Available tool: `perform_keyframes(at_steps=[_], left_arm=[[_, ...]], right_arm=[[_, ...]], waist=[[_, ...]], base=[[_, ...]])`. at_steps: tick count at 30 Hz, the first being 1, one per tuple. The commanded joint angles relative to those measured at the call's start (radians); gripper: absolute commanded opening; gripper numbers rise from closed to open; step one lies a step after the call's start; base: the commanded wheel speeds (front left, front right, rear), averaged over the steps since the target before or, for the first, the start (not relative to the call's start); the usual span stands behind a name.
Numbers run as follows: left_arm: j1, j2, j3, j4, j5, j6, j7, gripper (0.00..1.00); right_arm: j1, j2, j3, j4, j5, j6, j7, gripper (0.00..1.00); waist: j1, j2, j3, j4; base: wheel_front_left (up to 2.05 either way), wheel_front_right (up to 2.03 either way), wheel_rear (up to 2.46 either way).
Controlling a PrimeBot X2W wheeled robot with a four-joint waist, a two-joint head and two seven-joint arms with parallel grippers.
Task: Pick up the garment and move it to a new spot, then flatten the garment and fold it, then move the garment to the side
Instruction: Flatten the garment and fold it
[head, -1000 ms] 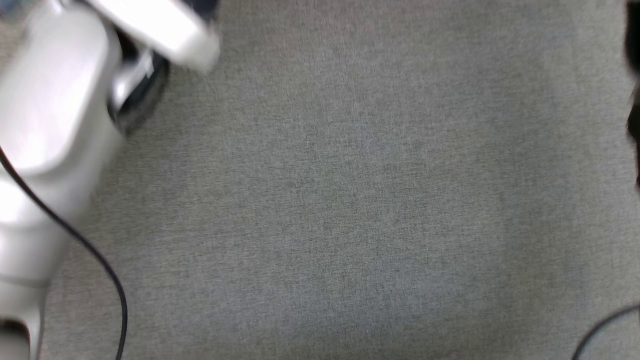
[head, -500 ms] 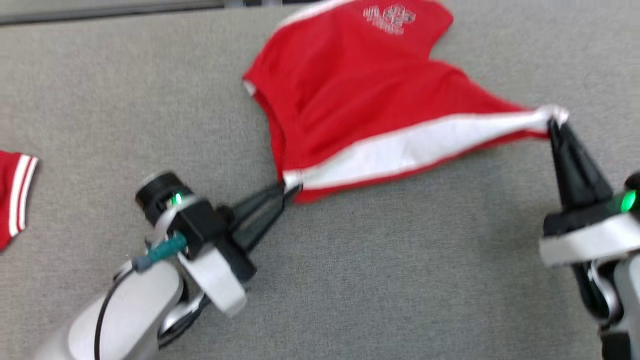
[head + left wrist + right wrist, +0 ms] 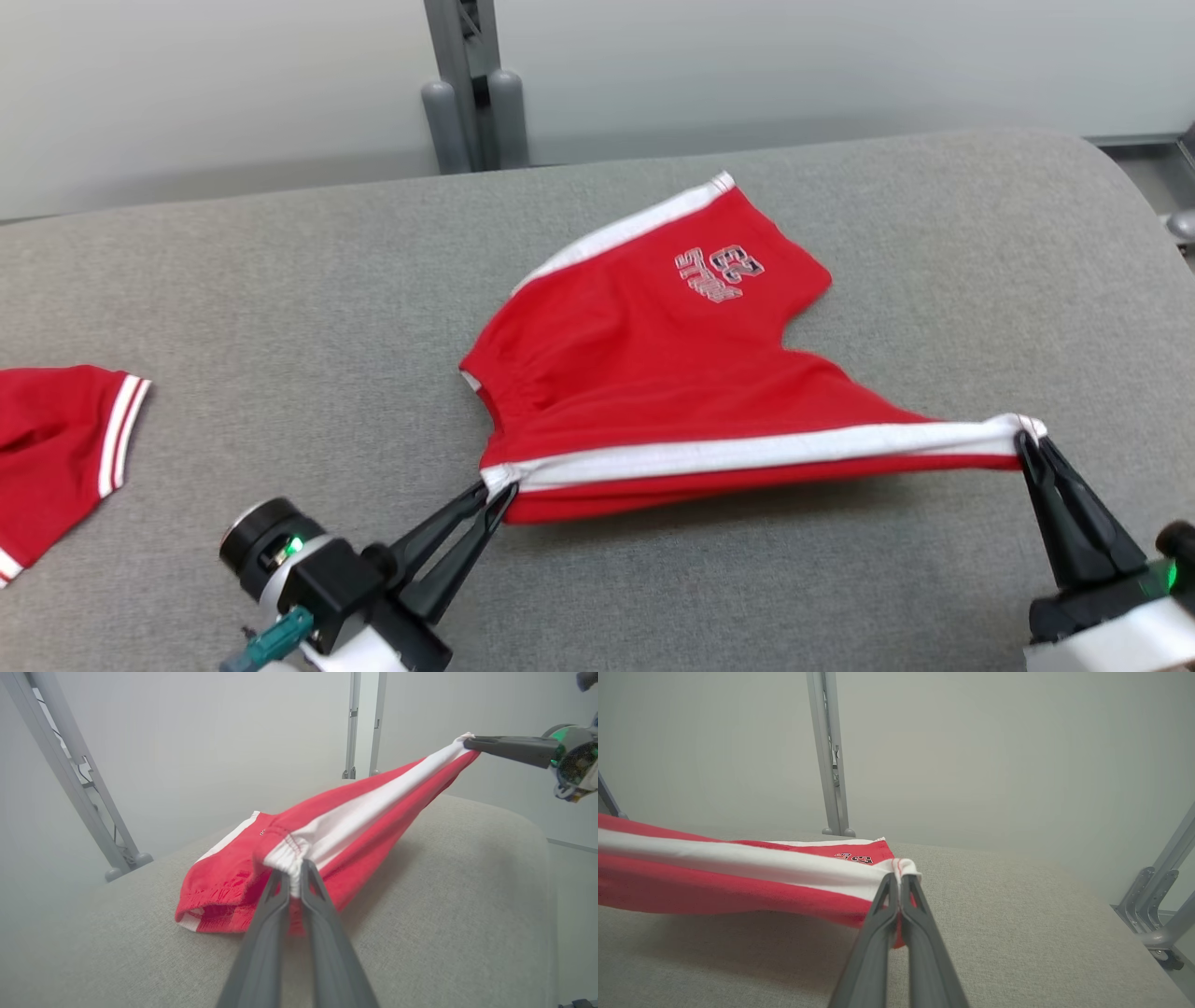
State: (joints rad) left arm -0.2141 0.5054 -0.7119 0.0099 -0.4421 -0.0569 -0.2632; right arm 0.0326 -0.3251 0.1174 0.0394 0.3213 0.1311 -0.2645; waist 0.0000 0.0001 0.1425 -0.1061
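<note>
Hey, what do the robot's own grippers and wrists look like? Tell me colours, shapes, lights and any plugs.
The left gripper and right gripper look alike: two long, slim, dark grey jaws tapering to points, mounted on a black block. The right one has a green light and a white casing behind it. The left has a similar light, plus a round black and silver barrel and a teal plug.

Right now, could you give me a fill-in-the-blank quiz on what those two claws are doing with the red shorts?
The left claw and right claw each pinch an end of the red shorts' ____ stripe.
The shorts' printed leg rests on a ____ cushion.
Another red garment lies at the robot's far ____.
Missing words: white, grey, left.
</note>
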Motion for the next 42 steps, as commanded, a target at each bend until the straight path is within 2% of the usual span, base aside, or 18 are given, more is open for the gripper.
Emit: perform_keyframes(at_steps=[1,5,7,11,12,16,21,26,30,36,42], left_arm=[[0.022,0.015,0.012,-0.009,0.005,0.012,-0.001,0.00],[0.087,0.033,0.016,-0.058,0.008,0.026,-0.001,0.00],[0.099,0.030,0.004,-0.067,0.002,0.013,-0.001,0.00],[0.063,-0.009,-0.025,-0.056,-0.004,-0.014,0.002,0.00],[0.024,-0.054,-0.033,-0.032,-0.034,-0.028,0.007,0.00],[-0.061,-0.142,-0.035,0.065,-0.083,-0.034,0.050,0.00],[-0.145,-0.257,0.015,0.176,-0.183,-0.015,0.088,0.00],[-0.211,-0.355,0.076,0.253,-0.267,0.016,0.094,0.00],[-0.259,-0.384,0.098,0.291,-0.309,0.023,0.120,0.00],[-0.332,-0.409,0.115,0.343,-0.306,0.064,0.118,0.00],[-0.383,-0.426,0.117,0.381,-0.337,0.043,0.127,0.00]], right_arm=[[0.022,-0.016,-0.004,-0.014,-0.013,-0.001,-0.001,0.00],[0.074,-0.058,0.008,-0.037,-0.020,-0.001,0.001,0.00],[0.066,-0.082,0.024,-0.035,-0.009,-0.001,0.032,0.00],[0.008,-0.119,0.071,-0.007,0.019,-0.001,0.099,0.00],[-0.056,-0.140,0.103,0.030,0.027,-0.001,0.149,0.00],[-0.222,-0.154,0.143,0.142,0.030,-0.001,0.225,0.00],[-0.456,-0.154,0.208,0.312,0.020,-0.001,0.283,0.00],[-0.665,-0.144,0.267,0.456,0.053,-0.001,0.276,0.00],[-0.766,-0.143,0.308,0.539,0.079,-0.001,0.282,0.00],[-0.936,-0.145,0.400,0.696,0.110,-0.001,0.259,0.00],[-1.057,-0.130,0.493,0.827,0.140,-0.001,0.236,0.00]], waist=[[0.0000,-0.0001,-0.018,0.014],[0.0000,-0.0001,-0.040,0.022],[0.0000,-0.0001,-0.046,0.027],[0.0000,-0.0001,-0.037,0.042],[0.0000,-0.0001,-0.017,0.055],[0.0000,-0.0001,0.029,0.081],[0.0000,-0.0001,0.091,0.109],[0.0000,-0.0001,0.148,0.154],[0.0000,-0.0001,0.184,0.179],[0.0000,-0.0001,0.249,0.223],[0.0000,-0.0001,0.287,0.251]], base=[[0.00,0.00,0.00],[0.00,0.00,0.00],[0.00,0.00,0.00],[0.00,0.00,0.00],[0.00,0.00,0.00],[0.00,0.00,0.00],[0.00,0.00,0.00],[0.00,0.00,0.00],[0.00,0.00,0.00],[0.00,0.00,0.00],[0.00,0.00,0.00]])
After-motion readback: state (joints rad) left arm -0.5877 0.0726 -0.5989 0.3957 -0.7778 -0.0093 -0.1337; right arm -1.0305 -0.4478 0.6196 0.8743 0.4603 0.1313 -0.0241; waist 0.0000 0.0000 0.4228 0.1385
